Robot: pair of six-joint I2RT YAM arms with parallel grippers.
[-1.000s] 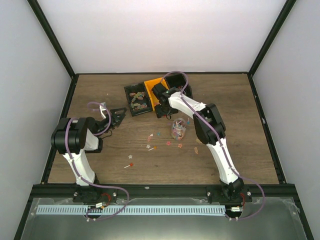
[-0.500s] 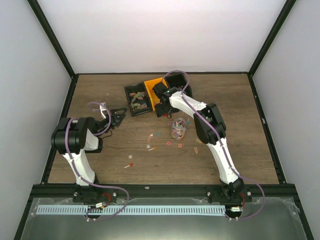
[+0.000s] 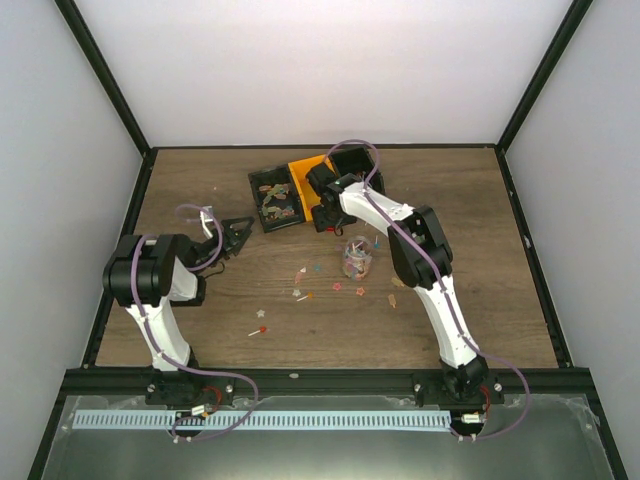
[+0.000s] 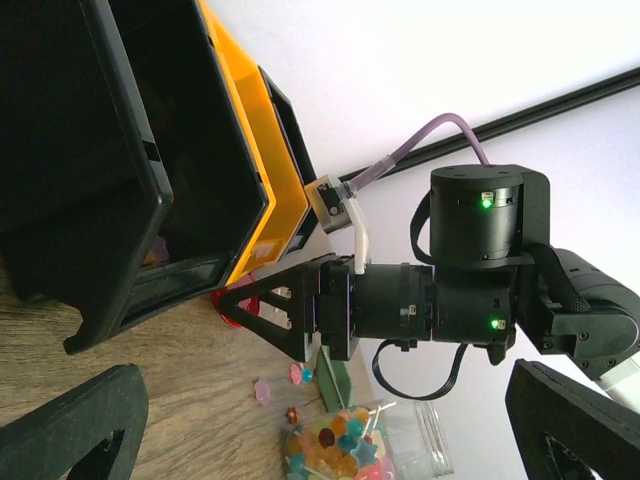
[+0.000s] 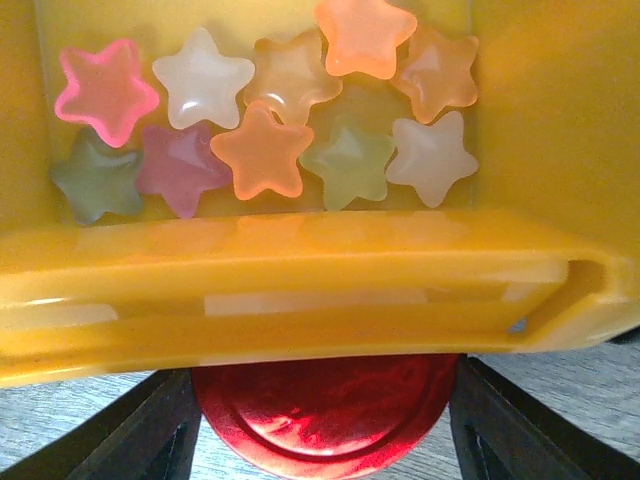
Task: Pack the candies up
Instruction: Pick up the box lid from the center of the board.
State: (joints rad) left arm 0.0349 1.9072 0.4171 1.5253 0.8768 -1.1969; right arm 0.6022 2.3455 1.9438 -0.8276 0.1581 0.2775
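Observation:
Star-shaped candies [image 5: 262, 148] in pink, white, orange and green lie in a yellow bin [image 5: 300, 290]. More candies fill an open glass jar [image 3: 356, 258], and a few lie loose on the table [image 3: 308, 282]. A round red lid [image 5: 325, 415] lies flat on the wood at the bin's near wall. My right gripper [image 5: 325, 440] has one finger against each side of the lid. My left gripper [image 3: 235, 236] stands open and empty at the table's left, pointing toward the jar [image 4: 350, 450].
A black tray [image 3: 258, 203] with mixed sweets sits left of the orange-yellow bin [image 3: 303, 172]; a black bin [image 3: 357, 160] stands to its right. A green scoop [image 4: 331, 376] stands by the jar. Walls enclose the table on three sides.
The right gripper's jaws have narrowed around the red lid. The left arm has stayed still.

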